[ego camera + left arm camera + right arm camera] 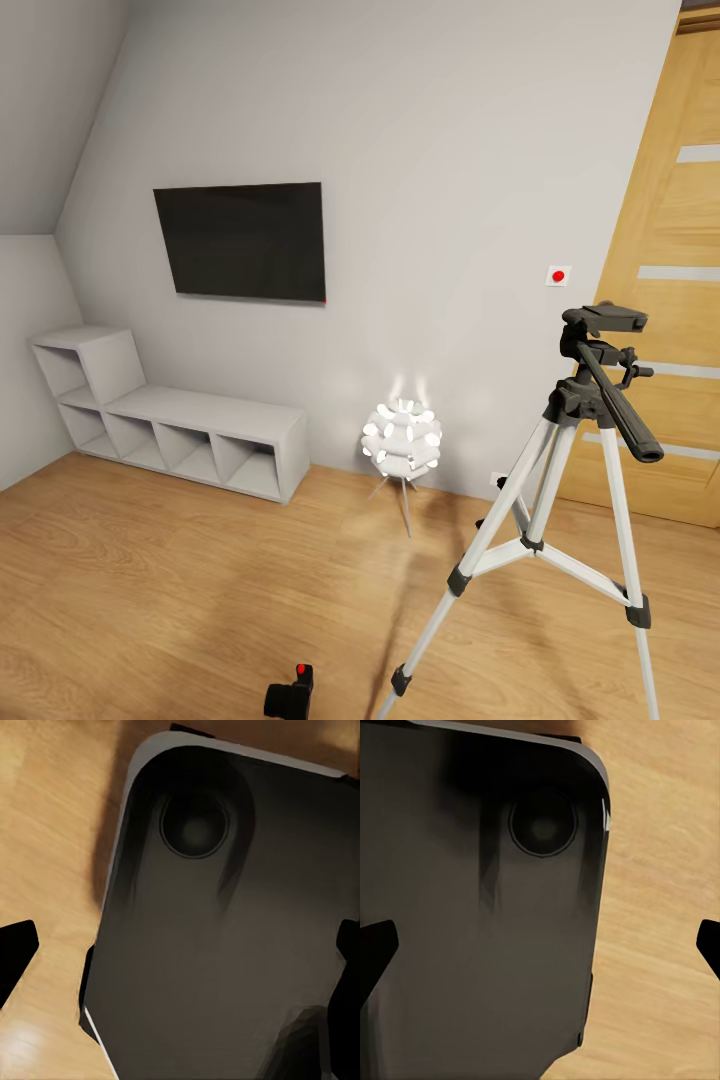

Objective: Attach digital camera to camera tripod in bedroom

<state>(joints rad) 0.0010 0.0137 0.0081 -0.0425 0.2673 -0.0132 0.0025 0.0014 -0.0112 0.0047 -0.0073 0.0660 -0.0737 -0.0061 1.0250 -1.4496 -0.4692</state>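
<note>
Bedroom floor with the small black boxy digital camera cut off at the head view's bottom edge, red spot facing up.

Its facing and long axis are hard to tell. To its right the tall silver-legged camera tripod stands upright, bare black head on top, long black pan handle slanting down to the right, feet cropped. Both wrist views show dark fingertips spread wide apart over a dark rounded panel and wood floor, holding nothing.
</note>
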